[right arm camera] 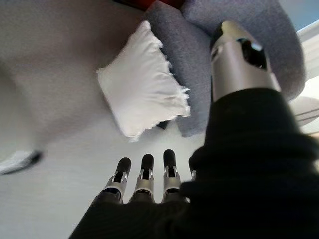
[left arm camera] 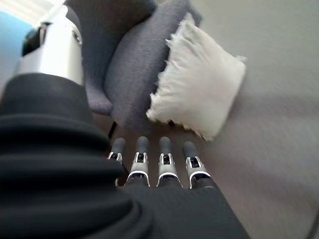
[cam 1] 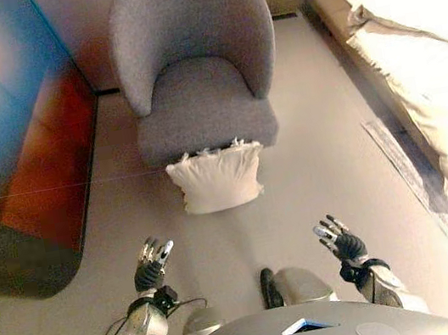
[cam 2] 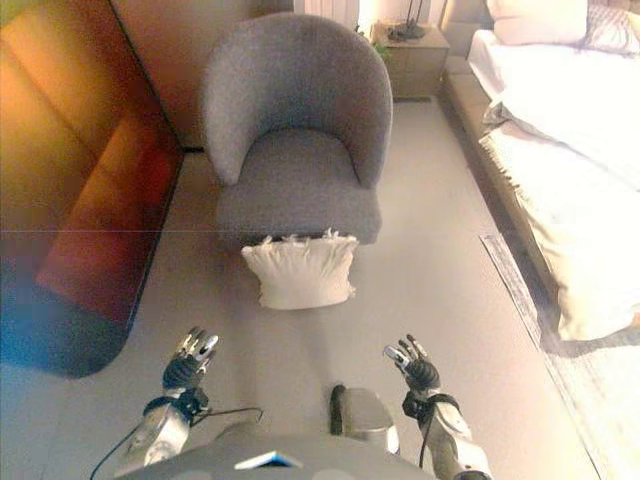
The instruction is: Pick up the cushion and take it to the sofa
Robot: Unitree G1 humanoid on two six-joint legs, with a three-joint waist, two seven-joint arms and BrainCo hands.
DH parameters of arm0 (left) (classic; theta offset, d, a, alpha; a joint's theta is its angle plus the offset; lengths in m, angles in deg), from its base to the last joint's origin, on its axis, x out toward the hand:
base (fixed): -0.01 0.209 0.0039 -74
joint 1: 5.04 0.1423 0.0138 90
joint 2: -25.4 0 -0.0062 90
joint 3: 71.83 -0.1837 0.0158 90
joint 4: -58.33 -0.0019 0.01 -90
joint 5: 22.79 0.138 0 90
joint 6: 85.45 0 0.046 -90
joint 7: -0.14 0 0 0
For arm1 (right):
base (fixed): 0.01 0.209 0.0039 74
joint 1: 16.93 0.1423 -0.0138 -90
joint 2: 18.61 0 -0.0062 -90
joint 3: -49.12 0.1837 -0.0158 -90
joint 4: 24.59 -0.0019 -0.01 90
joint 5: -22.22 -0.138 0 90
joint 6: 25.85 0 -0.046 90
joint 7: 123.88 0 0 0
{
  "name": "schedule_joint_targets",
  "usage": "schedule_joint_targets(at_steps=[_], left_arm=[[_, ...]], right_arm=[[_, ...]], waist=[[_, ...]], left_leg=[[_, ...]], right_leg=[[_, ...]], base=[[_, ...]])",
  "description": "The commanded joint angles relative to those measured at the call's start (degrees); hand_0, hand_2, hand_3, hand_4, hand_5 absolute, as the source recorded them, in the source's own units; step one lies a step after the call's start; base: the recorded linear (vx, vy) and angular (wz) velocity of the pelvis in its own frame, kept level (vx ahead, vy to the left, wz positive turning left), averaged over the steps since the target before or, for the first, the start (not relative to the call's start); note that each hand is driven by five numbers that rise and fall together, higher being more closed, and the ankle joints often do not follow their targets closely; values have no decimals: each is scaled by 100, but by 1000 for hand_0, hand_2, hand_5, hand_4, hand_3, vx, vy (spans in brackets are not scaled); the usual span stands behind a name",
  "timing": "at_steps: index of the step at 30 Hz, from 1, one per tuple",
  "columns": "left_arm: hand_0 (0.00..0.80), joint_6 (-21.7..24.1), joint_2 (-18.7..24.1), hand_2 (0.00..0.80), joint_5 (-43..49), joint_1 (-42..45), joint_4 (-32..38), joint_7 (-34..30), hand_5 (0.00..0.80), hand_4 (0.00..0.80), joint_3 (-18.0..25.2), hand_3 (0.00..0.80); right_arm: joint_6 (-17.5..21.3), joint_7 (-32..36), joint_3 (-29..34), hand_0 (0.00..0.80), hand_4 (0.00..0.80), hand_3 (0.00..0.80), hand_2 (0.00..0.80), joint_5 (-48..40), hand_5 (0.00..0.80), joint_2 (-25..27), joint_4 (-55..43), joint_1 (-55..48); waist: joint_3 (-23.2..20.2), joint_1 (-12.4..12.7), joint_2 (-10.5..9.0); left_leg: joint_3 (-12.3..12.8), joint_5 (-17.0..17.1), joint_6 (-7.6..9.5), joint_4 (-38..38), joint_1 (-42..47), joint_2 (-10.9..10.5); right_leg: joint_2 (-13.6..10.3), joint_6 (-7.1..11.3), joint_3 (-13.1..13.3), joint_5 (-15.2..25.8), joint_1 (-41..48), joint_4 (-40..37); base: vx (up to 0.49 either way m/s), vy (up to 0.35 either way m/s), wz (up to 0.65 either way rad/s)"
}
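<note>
Nearest the camera, the left hand (cam 1: pixel 153 268) and right hand (cam 1: pixel 341 242) hover over the floor (cam 1: pixel 320 177) short of the cushion (cam 1: pixel 216 179), one to each side of it and both apart from it, fingers straight and holding nothing. That white cushion (fringed along its upper edge) stands on the floor, leaning against the front of the grey sofa (cam 1: pixel 193 61). Beyond the cushion's right side lies a bed (cam 1: pixel 418 40) in pale covers
</note>
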Motion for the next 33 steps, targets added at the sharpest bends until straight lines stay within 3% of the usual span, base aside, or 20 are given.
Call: schedule_joint_targets(at_steps=[1, 2, 3, 4, 6, 7, 11, 15, 18, 20, 22, 24, 26, 27, 29, 33], left_arm=[[0, 359, 222, 0, -220, -235, 439, -56, 0, 0, -17, 0], [0, 370, 277, 0, -269, -277, 497, -6, 0, 0, -48, 0], [0, 372, 286, 0, -291, -296, 493, -15, 0, 0, -44, 0], [0, 347, 302, 0, -331, -373, 479, -55, 0, 0, -11, 0], [0, 289, 303, 0, -301, -435, 477, -56, 0, 0, 31, 0], [0, 255, 273, 0, -307, -427, 487, -37, 0, 0, 95, 0], [0, 282, 217, 0, -309, -203, 533, -39, 0, 0, 297, 0], [0, 310, 260, 0, -361, -132, 529, -110, 0, 0, 394, 0], [0, 311, 348, 0, -429, -181, 539, -112, 0, 0, 366, 0], [0, 316, 403, 0, -405, -236, 481, -51, 0, 0, 321, 0], [0, 332, 445, 0, -424, -317, 507, -122, 0, 0, 334, 0], [0, 302, 479, 0, -326, -360, 503, -142, 0, 0, 338, 0], [0, 253, 504, 0, -208, -366, 462, -182, 0, 0, 367, 0], [0, 247, 521, 0, -201, -381, 433, -173, 0, 0, 355, 0], [0, 253, 530, 0, -192, -407, 404, -178, 0, 0, 310, 0], [0, 256, 586, 0, -205, -463, 377, -181, 0, 0, 237, 0]], right_arm=[[413, 148, -158, 0, 0, 0, 0, -212, 0, 122, -429, 313], [406, 97, -177, 0, 0, 0, 0, -237, 0, 119, -512, 362], [405, 79, -181, 0, 0, 0, 0, -241, 0, 112, -535, 370], [434, 42, -188, 0, 0, 0, 0, -290, 0, 97, -593, 321], [434, 2, -195, 0, 0, 0, 0, -308, 0, 67, -655, 219], [437, 35, -191, 0, 0, 0, 0, -247, 0, 55, -683, 127], [400, 285, -146, 0, 0, 0, 0, -233, 0, 106, -707, 17], [358, 306, -124, 0, 0, 0, 0, -117, 0, 71, -794, -22], [382, 94, -205, 0, 0, 0, 0, -156, 0, -2, -816, 44], [334, -37, -232, 0, 0, 0, 0, -236, 0, -88, -787, 106], [387, -114, -312, 0, 0, 0, 0, -178, 0, -187, -801, 211], [533, -236, -297, 0, 0, 0, 0, -147, 0, -310, -707, 301], [609, -323, -298, 0, 0, 0, 0, -193, 0, -386, -701, 313], [653, -338, -320, 0, 0, 0, 0, -139, 0, -406, -694, 314], [712, -342, -371, 0, 0, 0, 0, -111, 0, -407, -729, 305], [655, -320, -359, 0, 0, 0, 0, -226, 0, -348, -795, 219]], waist=[[205, 29, -151], [245, 58, -116], [270, 74, -115], [297, 124, -43], [315, 177, 1], [300, 253, 85], [265, 424, 135], [179, 435, 237], [110, 456, 274], [76, 498, 237], [36, 598, 169], [36, 656, 212], [60, 651, 284], [82, 634, 276], [118, 572, 311], [229, 365, 342]], left_leg=[[446, 943, 277, -879, -59, 0], [527, 1022, 265, -1553, -99, 126], [553, 1030, 267, -1736, -105, 153], [444, 1213, 187, -2627, -229, 236], [276, 1346, 98, -3341, -278, 240], [130, 1578, -26, -4103, -353, 358], [-25, 1759, -115, -4888, -460, 502], [301, 1810, -148, -4957, -505, 616], [257, 1718, -32, -4818, -396, 446], [151, 1553, 123, -4517, -447, 218], [149, 1337, 385, -4286, -464, -65], [144, 1169, 597, -4146, -362, -278], [84, 1022, 727, -4052, -213, -449], [71, 970, 766, -4030, -131, -539], [7, 926, 778, -4041, 35, -626], [-21, 790, 705, -4128, 406, -646]], right_leg=[[-252, 408, -55, 631, 426, -698], [-174, 414, 39, 501, 511, -685], [-160, 422, 74, 466, 541, -674], [-49, 469, 206, 366, 605, -654], [0, 533, 326, 280, 715, -649], [56, 581, 424, 184, 860, -641], [-45, 698, 706, -100, 1419, -722], [-224, 780, 599, -361, 1714, -705], [-457, 902, 468, -385, 1743, -550], [-650, 1013, 431, -199, 1735, -347], [-1046, 1129, 236, 434, 1591, 297], [-1449, 1100, 125, 1105, 1235, 1426], [-1588, 1023, 189, 1385, 804, 2199], [-1631, 996, 221, 1423, 638, 2330], [-1495, 922, 195, 1388, 354, 2122], [-1123, 930, 89, 1212, -137, 956]], base=[[286, 20, -29], [229, 41, -31], [318, 115, -27], [299, 125, -17], [363, 141, -18], [387, 132, -12], [397, 138, -34], [331, 225, -60], [327, 295, -44], [279, 262, -18], [225, 247, 21], [245, 319, 10], [242, 294, 3], [213, 201, 11], [200, 109, 7], [177, 2, 4]])
